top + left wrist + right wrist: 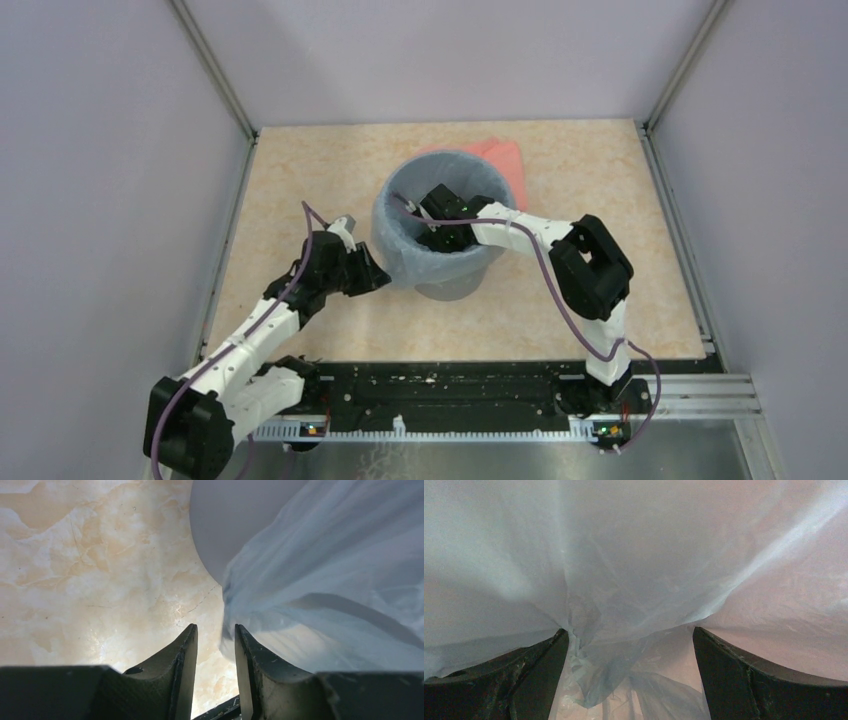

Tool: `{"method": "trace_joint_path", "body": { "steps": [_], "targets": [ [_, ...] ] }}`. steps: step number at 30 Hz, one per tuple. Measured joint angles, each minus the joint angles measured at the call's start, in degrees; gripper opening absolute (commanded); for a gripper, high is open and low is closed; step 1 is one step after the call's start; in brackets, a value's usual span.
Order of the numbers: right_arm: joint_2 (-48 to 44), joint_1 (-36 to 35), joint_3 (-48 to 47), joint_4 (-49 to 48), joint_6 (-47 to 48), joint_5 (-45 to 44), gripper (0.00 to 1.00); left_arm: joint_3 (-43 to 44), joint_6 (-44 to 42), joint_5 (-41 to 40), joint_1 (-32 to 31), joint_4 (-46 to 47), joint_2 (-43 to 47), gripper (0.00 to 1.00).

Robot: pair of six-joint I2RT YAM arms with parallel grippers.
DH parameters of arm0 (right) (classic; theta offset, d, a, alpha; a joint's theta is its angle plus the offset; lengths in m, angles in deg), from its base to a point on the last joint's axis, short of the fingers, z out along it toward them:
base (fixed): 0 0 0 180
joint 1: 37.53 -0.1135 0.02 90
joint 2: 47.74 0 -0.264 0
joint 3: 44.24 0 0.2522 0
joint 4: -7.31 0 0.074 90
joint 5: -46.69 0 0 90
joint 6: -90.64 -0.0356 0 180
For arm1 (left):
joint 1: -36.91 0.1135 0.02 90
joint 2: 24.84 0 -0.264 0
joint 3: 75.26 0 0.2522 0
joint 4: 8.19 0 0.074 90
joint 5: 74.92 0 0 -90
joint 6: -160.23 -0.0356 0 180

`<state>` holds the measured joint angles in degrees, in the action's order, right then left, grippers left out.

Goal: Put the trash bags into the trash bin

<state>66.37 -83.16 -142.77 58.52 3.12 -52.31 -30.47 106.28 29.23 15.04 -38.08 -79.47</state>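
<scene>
Trash bag (398,262) drapes over the trash bin (455,288) rim: right gripper (631,630) inside, jaws wide apart; left gripper (215,627) outside, barely parted, beside the hanging film.

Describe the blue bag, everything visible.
The bag is thin, translucent pale-blue film, crinkled and creased. It lines the grey bin, mouth spread open, its edge draped over the rim and hanging down the outside on the left. The right hand is inside it, fingers apart, with film bunched between them. The left hand sits at the hanging edge, slightly open; whether it touches is unclear. No lettering shows.
</scene>
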Motion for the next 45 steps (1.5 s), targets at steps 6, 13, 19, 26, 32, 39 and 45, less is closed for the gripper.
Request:
{"method": "trace_joint_path", "body": {
  "steps": [6,13,19,26,32,39,45],
  "targets": [
    [0.0,0.0,0.0,0.1,2.0,0.2,0.93,0.8,-0.2,-0.2,0.0,-2.1,1.8,0.46],
    [0.0,0.0,0.0,0.1,3.6,0.0,0.93,0.9,-0.7,-1.8,0.0,-5.7,5.0,0.49],
    [0.0,0.0,0.0,0.1,4.0,0.1,0.93,2.0,-1.3,-2.7,0.0,-8.3,8.1,0.51],
    [0.0,0.0,-1.3,2.0,3.2,0.3,0.93,2.5,-2.0,-2.6,0.0,-8.8,9.4,0.52],
    [0.0,0.0,-4.7,3.9,1.8,0.2,0.94,3.2,-2.3,-1.4,0.0,-8.7,9.2,0.51],
    [0.0,0.0,-6.5,7.0,0.4,0.3,0.93,3.2,-2.3,-0.3,0.0,-8.3,8.3,0.49],
    [-0.2,0.0,-6.5,8.0,-0.7,0.3,0.92,3.2,-2.3,0.0,0.0,-7.7,7.2,0.46]
  ]
}}
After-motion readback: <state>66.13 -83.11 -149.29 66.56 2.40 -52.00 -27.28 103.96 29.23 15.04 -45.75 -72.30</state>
